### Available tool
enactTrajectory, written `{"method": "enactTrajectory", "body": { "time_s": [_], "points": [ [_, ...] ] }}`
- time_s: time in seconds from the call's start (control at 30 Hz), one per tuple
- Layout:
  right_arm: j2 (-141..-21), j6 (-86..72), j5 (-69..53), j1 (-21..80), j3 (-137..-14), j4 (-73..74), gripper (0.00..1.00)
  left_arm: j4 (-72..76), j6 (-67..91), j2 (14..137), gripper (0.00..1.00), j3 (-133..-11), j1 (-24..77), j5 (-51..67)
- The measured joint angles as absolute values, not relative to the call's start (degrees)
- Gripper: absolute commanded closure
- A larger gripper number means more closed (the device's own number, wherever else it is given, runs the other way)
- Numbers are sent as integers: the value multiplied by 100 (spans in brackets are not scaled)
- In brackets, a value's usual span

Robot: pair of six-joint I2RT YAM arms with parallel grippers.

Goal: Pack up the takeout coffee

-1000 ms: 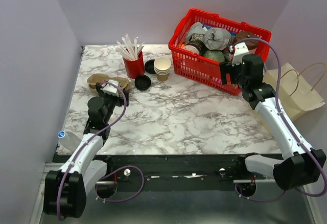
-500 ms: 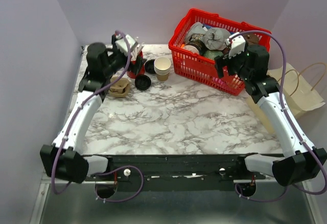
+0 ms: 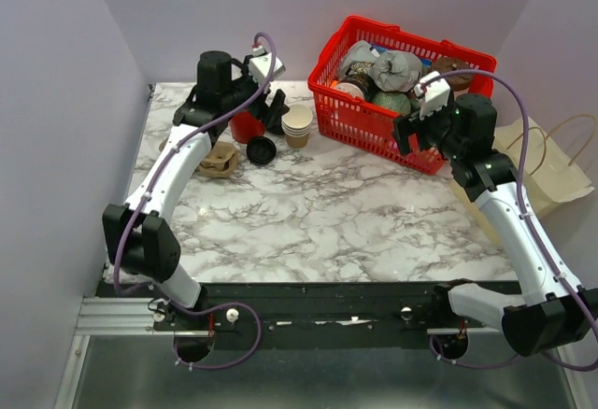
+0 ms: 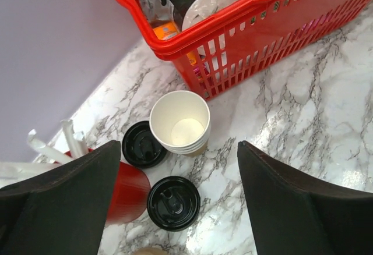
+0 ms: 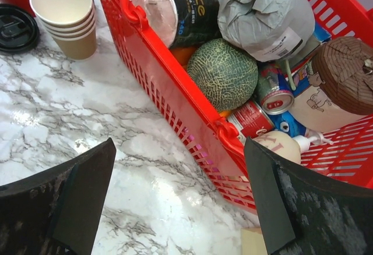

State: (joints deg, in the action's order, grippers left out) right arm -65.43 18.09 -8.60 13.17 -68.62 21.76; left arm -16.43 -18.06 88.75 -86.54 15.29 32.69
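The near half of the grey-veined marble table [image 3: 327, 232] is bare, and the packing looks barely begun: nothing is gripped and nothing is bagged.

At centre left of the top view, the small brown moulded-pulp cup [image 3: 222, 159] carrier sits on the marble, tan and squat. The left arm partly covers it. Just beyond it lies a black round plastic lid [image 3: 261, 150], then a red cup of white straws [image 3: 245, 127] and a stack of nested cream paper cups [image 3: 297, 124].

The left gripper [image 3: 273, 108] hangs above these with its jaws spread wide, grasping nothing. At right, the right gripper [image 3: 411, 133] hovers, equally released, at the near wall of the red plastic basket [image 3: 374, 129] full of groceries.

The beige handled paper bag [image 3: 551, 176] at the right edge is probably the destination. Picking up a cup, lidding it and bagging it all seem left to do.
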Motion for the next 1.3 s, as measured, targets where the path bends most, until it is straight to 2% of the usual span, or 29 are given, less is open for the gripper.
{"method": "enactTrajectory", "body": {
  "time_s": [0.33, 0.43, 0.63, 0.97, 1.3],
  "points": [
    [-6545, 1804, -860, 1317, -6737, 2255, 0, -2403, -2327, 10366, 36, -10114, 1656, 3415],
    [-6543, 1796, -860, 1317, -6667, 2263, 0, -2698, -2458, 10619, 36, -10418, 1671, 3623],
    [-6501, 1675, -860, 1317, -6602, 2309, 0, -2908, -2414, 11037, 43, -10512, 1850, 3717],
    [-6462, 1636, -867, 1317, -6569, 2329, 0, -3079, -2515, 11907, 45, -10794, 1909, 3710],
    [-6392, 1638, -867, 1317, -6346, 2331, 0, -3247, -2858, 12110, 53, -10989, 1900, 3701]
  ]
}}
